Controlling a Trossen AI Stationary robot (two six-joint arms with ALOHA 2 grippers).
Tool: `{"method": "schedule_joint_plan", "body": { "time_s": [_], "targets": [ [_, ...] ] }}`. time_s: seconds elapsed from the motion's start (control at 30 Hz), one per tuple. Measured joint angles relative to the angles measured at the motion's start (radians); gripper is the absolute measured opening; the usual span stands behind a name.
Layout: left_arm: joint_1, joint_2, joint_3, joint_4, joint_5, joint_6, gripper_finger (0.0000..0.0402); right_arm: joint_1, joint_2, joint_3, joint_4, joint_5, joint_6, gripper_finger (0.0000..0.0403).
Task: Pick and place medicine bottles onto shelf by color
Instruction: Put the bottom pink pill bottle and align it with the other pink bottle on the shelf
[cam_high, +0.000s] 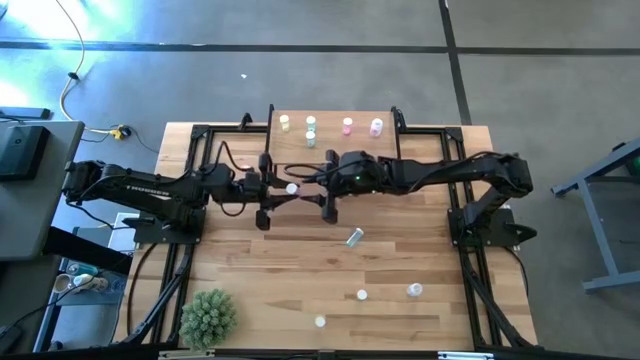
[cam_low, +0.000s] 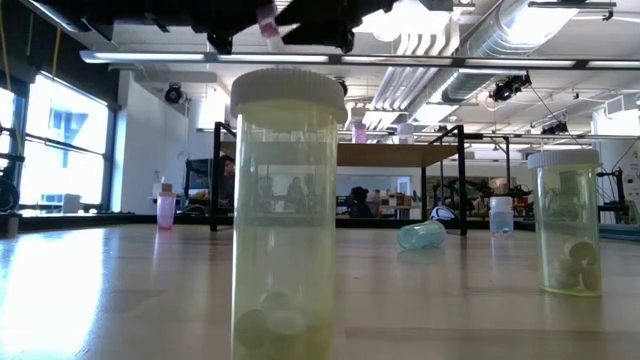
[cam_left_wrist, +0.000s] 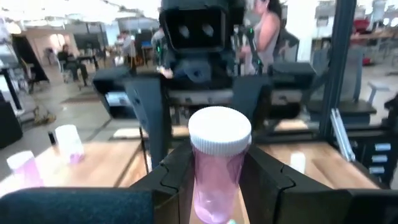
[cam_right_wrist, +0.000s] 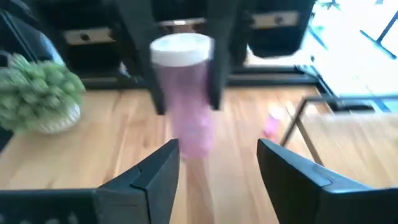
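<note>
Your left gripper (cam_left_wrist: 214, 180) is clamped on a pink bottle (cam_left_wrist: 216, 163), holding it upright in the air above the table's (cam_high: 300, 270) middle, just in front of the shelf (cam_high: 330, 135). Your right gripper (cam_right_wrist: 217, 163) faces it with fingers spread apart and nothing between them. Five bottles stand on the shelf; several more sit on the tabletop, one lying down.

Both arms crowd mid-table, the left gripper (cam_high: 290, 188) clamped on a pink bottle (cam_left_wrist: 216, 163) and the right gripper (cam_high: 318, 186) facing it with jaws spread, blocking the way to the shelf (cam_high: 330, 140). Front of the table is roomier: a tipped bottle (cam_high: 354, 237), three scattered upright ones, probably well apart, and the plant (cam_high: 208, 317) at the left corner.
</note>
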Motion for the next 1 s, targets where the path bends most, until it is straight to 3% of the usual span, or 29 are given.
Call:
{"method": "schedule_joint_plan", "body": {
  "time_s": [0.33, 0.57, 0.8, 1.0],
  "targets": [
    [-0.006, 0.022, 0.000, -0.146, -0.015, -0.083, 0.0095, -0.009, -0.098, 0.000, -0.069, 0.054, -0.005, 0.0211],
    [-0.035, 0.121, 0.000, -0.075, -0.088, -0.123, 0.0095, -0.010, -0.091, 0.002, 0.024, 0.017, -0.031, 0.0211],
    [-0.061, 0.215, 0.000, 0.021, -0.209, -0.119, 0.0095, 0.004, -0.032, 0.002, -0.022, -0.003, 0.024, 0.0211],
    [-0.065, 0.245, 0.001, 0.062, -0.230, -0.097, 0.0095, 0.018, -0.006, 0.001, -0.062, -0.034, -0.022, 0.0211]
  ]
}}
